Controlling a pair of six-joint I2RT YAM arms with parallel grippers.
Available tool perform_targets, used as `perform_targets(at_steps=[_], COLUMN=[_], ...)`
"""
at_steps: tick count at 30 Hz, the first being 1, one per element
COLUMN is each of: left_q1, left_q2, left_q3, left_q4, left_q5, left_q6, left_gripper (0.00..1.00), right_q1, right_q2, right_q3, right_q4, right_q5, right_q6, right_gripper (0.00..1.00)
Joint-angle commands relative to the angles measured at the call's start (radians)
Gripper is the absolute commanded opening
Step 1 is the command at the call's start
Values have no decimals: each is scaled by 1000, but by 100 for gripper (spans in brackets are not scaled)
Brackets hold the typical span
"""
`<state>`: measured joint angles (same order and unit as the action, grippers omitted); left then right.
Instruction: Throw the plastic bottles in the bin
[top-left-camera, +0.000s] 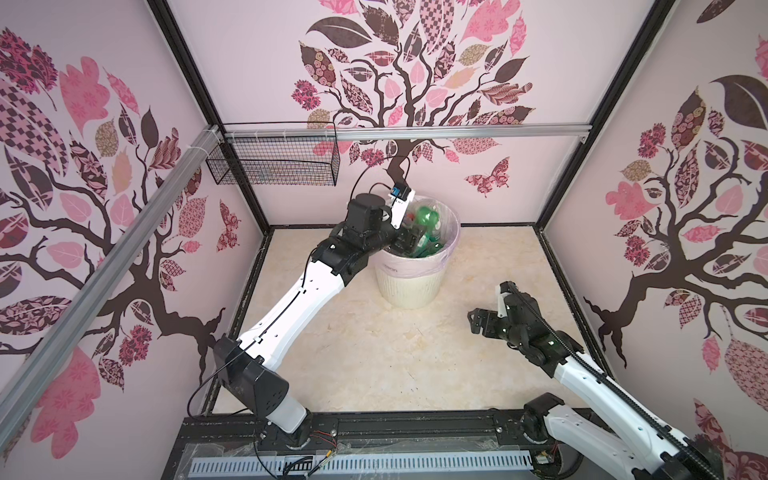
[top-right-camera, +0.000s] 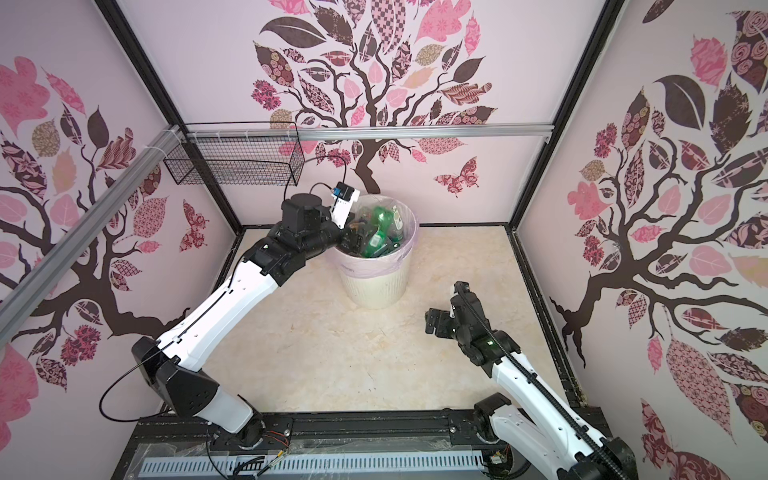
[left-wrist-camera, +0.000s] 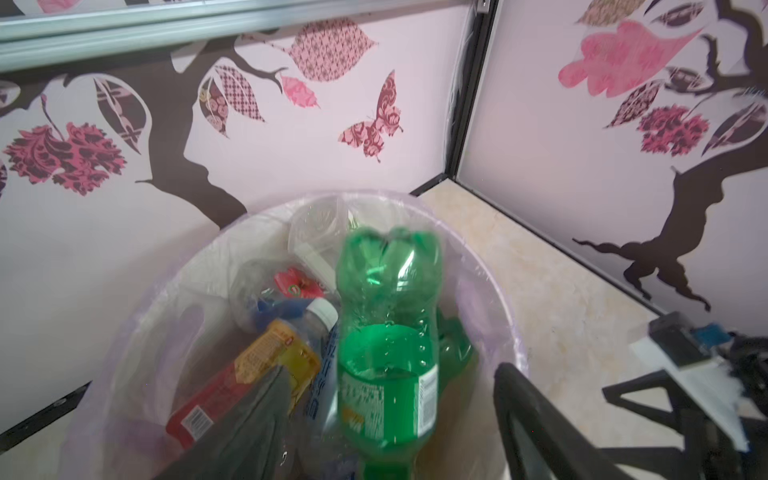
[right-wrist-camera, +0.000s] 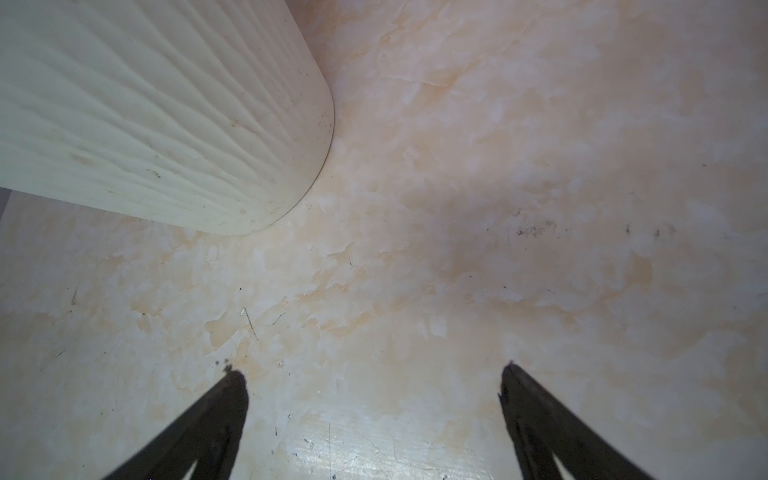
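Note:
The bin (top-left-camera: 409, 286) (top-right-camera: 376, 286) is a cream ribbed basket with a pale pink liner, standing at the back of the floor. Several plastic bottles lie inside it, among them an amber one with a red label (left-wrist-camera: 249, 374) and a clear one (left-wrist-camera: 320, 316). My left gripper (top-left-camera: 409, 241) (top-right-camera: 353, 239) (left-wrist-camera: 390, 370) hangs open over the bin's mouth. A green bottle (left-wrist-camera: 386, 332) (top-left-camera: 428, 218) is blurred between its spread fingers, neck down, touching neither. My right gripper (top-left-camera: 478, 320) (top-right-camera: 432, 322) (right-wrist-camera: 372, 374) is open and empty, low over the floor, right of the bin's base (right-wrist-camera: 145, 124).
A black wire mesh basket (top-left-camera: 274, 162) (top-right-camera: 232, 166) hangs from the aluminium rail at the back left. Patterned walls close in the marbled beige floor (top-left-camera: 374, 353) on three sides. No bottle shows on the floor.

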<state>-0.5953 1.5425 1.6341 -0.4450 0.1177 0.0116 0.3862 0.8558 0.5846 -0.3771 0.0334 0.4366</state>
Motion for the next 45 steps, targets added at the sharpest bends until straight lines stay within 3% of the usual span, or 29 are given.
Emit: perform_targets(at_steps=[1, 7, 10, 17, 22, 28, 31, 34, 38, 42, 45], left_q1=[4, 11, 38, 300, 399, 408, 424, 486, 554, 565, 566], left_q2=[-137, -288, -387, -555, -637, -529, -438, -394, -369, -256, -163], left_q3=[-86, -197, -286, -524, -834, -990, -1021, -1080, -1193, -1207, -1244], left_q4=[48, -18, -11, 32, 269, 528, 643, 737, 916, 1016, 1124], left_q5=[-7, -108, -167, -120, -316, -451, -493, -464, -414, -333, -332], left_q6=[-10, 32, 39, -40, -123, -105, -59, -70, -85, -40, -24], left_gripper=[86, 87, 92, 93, 93, 93, 93, 93, 93, 92, 91], right_q1=[-3, -3, -3, -5, -9, -94, -168, -220, -225, -244, -249], right_q2=[0, 53, 66, 130, 158, 259, 325, 344, 377, 489, 546], right_q3=[45, 71, 99, 179, 187, 124, 56, -34, -136, -186, -243], right_q4=[-16, 12, 18, 104, 305, 518, 645, 789, 1026, 1198, 1331], right_q5=[9, -8, 25, 119, 227, 300, 322, 366, 432, 432, 410], right_q6=[-9, -11, -30, -122, -240, -307, -258, -223, -317, -357, -396], right_gripper=[97, 97, 97, 100, 100, 100, 100, 100, 100, 100, 100])
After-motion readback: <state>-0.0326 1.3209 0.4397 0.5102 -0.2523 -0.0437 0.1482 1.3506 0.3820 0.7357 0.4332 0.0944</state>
